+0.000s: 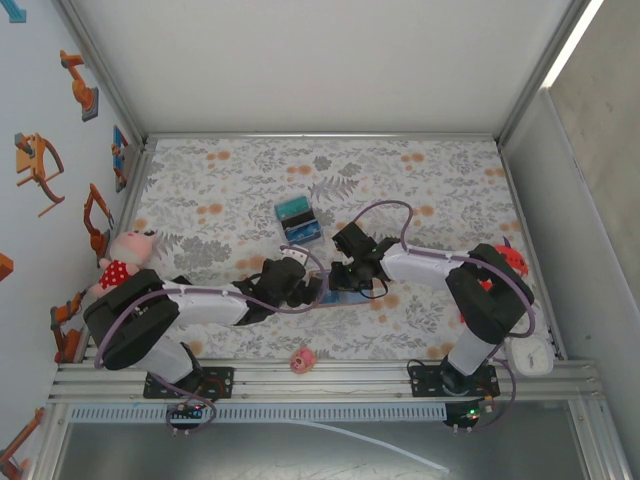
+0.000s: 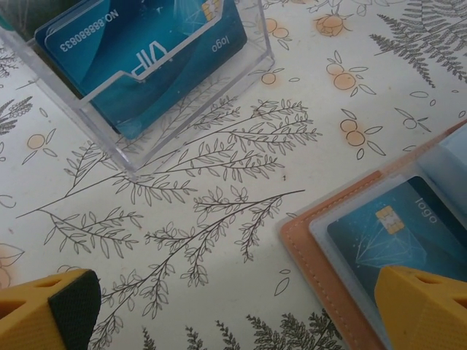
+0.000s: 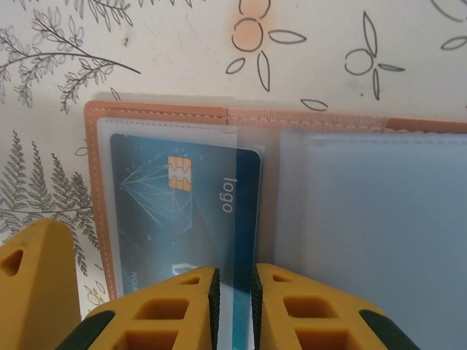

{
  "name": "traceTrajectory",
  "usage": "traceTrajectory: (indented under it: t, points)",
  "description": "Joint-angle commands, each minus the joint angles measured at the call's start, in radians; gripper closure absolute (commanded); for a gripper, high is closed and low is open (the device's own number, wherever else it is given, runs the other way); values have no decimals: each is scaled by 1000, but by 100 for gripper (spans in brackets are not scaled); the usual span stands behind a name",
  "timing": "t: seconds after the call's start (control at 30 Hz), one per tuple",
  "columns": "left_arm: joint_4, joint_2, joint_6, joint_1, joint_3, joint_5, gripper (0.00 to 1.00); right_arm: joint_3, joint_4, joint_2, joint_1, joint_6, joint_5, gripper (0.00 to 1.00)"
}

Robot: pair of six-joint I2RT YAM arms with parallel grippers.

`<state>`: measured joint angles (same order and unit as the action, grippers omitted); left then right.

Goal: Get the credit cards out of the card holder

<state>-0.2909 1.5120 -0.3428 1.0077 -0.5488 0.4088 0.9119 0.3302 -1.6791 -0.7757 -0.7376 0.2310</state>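
Observation:
The card holder [image 3: 160, 113] lies open on the floral cloth, tan border round pale clear pockets; in the top view it [image 1: 345, 297] sits between the two grippers. A dark teal credit card [image 3: 160, 211] with a gold chip rests in its left pocket, right strip exposed. My right gripper [image 3: 235, 292] points down at that strip, jaws a narrow gap apart, not clamped on the card. My left gripper [image 2: 244, 313] hangs wide open over bare cloth left of the holder [image 2: 321, 262]. Other credit cards [image 2: 146, 58] stand in a clear stand [image 2: 182, 95].
The clear stand [image 1: 298, 220] is just behind the grippers. A small pink toy [image 1: 302, 359] lies near the front rail, a plush doll [image 1: 125, 255] at the left wall, a red object [image 1: 512, 258] and a white one [image 1: 530, 352] at the right.

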Motion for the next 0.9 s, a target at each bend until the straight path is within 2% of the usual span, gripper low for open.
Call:
traceTrajectory:
  t: [0.0,0.47,0.87]
  points:
    - [21,25,23,9,-26,32,3,25,40,-19,-5,-14,-19,81]
    - [140,105,97,63,-92,122,3,14,21,-37,-2,-23,-1,81]
    - [215,96,96,78,-101,155,3,-119,-202,20,33,-101,109,80]
